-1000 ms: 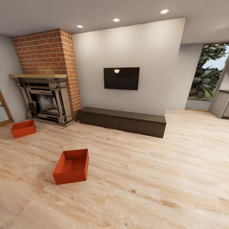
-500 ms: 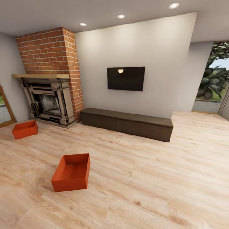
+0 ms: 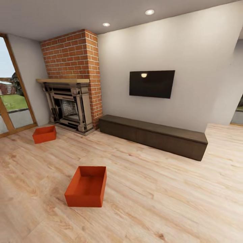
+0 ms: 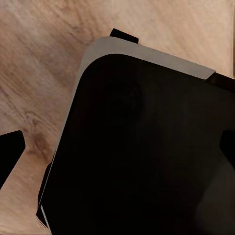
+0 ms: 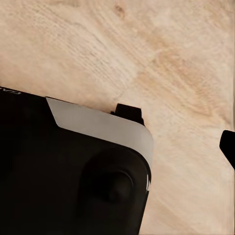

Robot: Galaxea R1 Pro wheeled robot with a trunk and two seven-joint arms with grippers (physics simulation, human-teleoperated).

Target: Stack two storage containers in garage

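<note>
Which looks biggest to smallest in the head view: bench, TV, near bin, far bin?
1. Bench.
2. TV and near bin: close in apparent size, unsure.
3. Far bin, smallest, though it looks like the same kind of bin and merely sits farther from the camera.

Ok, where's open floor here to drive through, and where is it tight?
Widest bare wood floor lies between the nearer container and the bench. Also free between the two containers. Tightest: the corner where the far container sits between fireplace and glass door.
</note>
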